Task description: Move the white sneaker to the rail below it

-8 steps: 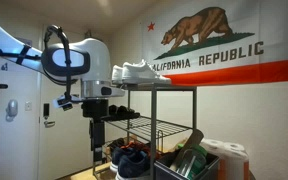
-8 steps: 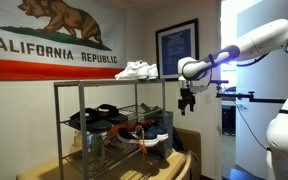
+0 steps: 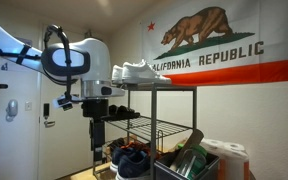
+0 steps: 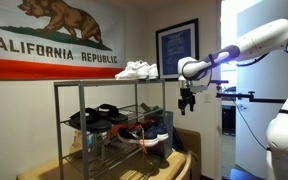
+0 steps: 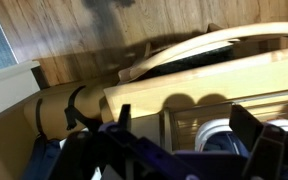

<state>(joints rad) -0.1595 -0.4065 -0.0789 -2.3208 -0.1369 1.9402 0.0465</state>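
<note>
A pair of white sneakers (image 4: 136, 70) sits on the top tier of the tall grey metal shoe rack, and shows in both exterior views (image 3: 136, 72). I cannot tell the two shoes apart clearly. The rail (image 4: 109, 110) is the flat dark tier below them, and it holds dark shoes. My gripper (image 4: 186, 101) hangs beside the end of the rack, level with that tier, apart from the sneakers. It also shows in an exterior view (image 3: 97, 120). In the wrist view the gripper (image 5: 184, 130) is open and empty over a wooden floor and a pale box.
Dark shoes (image 4: 102, 118) lie on the second tier, and more shoes (image 4: 149, 135) lie on the wire-grid tier. A California flag (image 3: 219, 45) hangs behind the rack. A bin with bottles and a paper roll (image 3: 199, 160) stands by the rack. A framed picture (image 4: 176, 45) hangs on the wall.
</note>
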